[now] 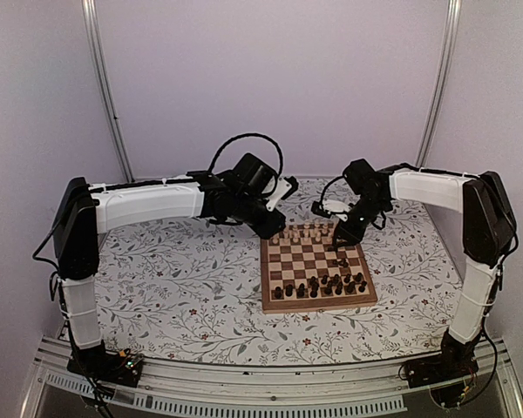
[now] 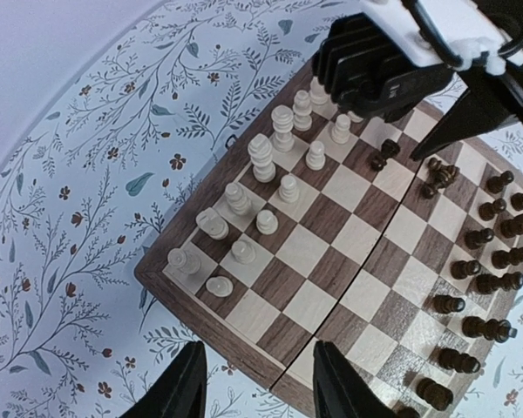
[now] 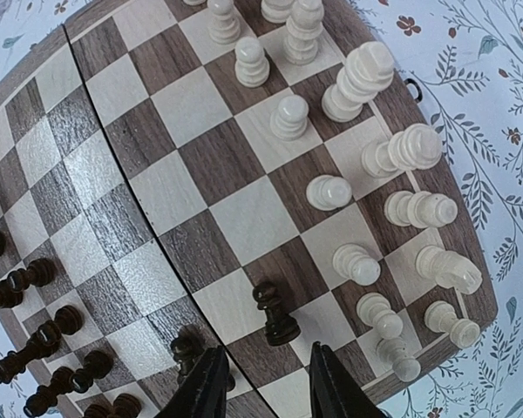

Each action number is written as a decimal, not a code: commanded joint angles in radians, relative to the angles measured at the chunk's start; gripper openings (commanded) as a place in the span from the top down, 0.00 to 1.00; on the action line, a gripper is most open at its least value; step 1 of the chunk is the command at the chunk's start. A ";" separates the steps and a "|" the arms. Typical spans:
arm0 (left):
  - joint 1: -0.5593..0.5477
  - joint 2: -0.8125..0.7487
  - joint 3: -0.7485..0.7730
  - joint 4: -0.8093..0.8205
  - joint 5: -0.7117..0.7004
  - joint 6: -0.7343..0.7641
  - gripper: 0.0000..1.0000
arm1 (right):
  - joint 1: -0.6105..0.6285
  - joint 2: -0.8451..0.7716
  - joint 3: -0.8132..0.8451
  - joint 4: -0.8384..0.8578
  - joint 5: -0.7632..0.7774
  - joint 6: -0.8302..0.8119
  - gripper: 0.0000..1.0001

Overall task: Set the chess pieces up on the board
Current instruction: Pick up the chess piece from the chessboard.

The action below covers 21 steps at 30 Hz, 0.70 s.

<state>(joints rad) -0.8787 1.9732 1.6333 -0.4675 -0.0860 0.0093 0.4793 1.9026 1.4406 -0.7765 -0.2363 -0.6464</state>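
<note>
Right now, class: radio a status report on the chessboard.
Left tool open. Right tool open near small dark wooden pawn. Checkered wooden board: dark pieces unfinished.

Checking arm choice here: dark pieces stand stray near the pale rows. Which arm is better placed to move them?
Likely right. The right tool, open, hangs just above a stray dark pawn. The left tool, also open, hovers at the opposite far corner of the board, beside pale pieces only.

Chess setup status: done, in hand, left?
Done, it seems: pale pieces stand in two rows along their edge of the board. In hand: nothing; the right gripper and left gripper are open, the right by a stray dark pawn. To do: that pawn and other dark pieces sit off their rows.
</note>
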 commanded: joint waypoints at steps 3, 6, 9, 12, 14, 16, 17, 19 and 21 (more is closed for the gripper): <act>-0.005 0.002 0.022 -0.014 0.017 -0.005 0.56 | 0.001 0.038 -0.003 0.027 0.022 -0.011 0.65; -0.005 0.005 0.022 -0.016 0.016 -0.003 0.56 | 0.001 0.049 -0.004 0.031 0.019 -0.013 0.65; -0.005 0.008 0.023 -0.018 0.018 -0.004 0.56 | 0.001 0.062 -0.006 0.032 0.019 -0.014 0.65; -0.006 0.010 0.025 -0.019 0.020 -0.003 0.56 | 0.000 0.075 -0.008 0.031 0.016 -0.015 0.65; -0.005 0.013 0.025 -0.019 0.020 -0.002 0.56 | 0.000 0.085 -0.007 0.029 0.017 -0.017 0.65; -0.005 0.014 0.026 -0.020 0.022 -0.002 0.56 | 0.000 0.094 -0.006 0.024 0.018 -0.019 0.65; -0.005 0.015 0.026 -0.022 0.022 -0.002 0.56 | 0.000 0.097 -0.006 0.021 0.017 -0.019 0.65; -0.005 0.016 0.027 -0.023 0.023 -0.002 0.56 | -0.002 0.103 -0.007 0.014 0.013 -0.019 0.65; -0.005 0.017 0.028 -0.022 0.023 -0.002 0.56 | -0.003 0.109 -0.009 0.007 0.010 -0.019 0.65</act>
<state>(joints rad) -0.8814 1.9762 1.6360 -0.4843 -0.0738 0.0097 0.4789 1.9881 1.4387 -0.7589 -0.2192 -0.6552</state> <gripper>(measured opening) 0.442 0.351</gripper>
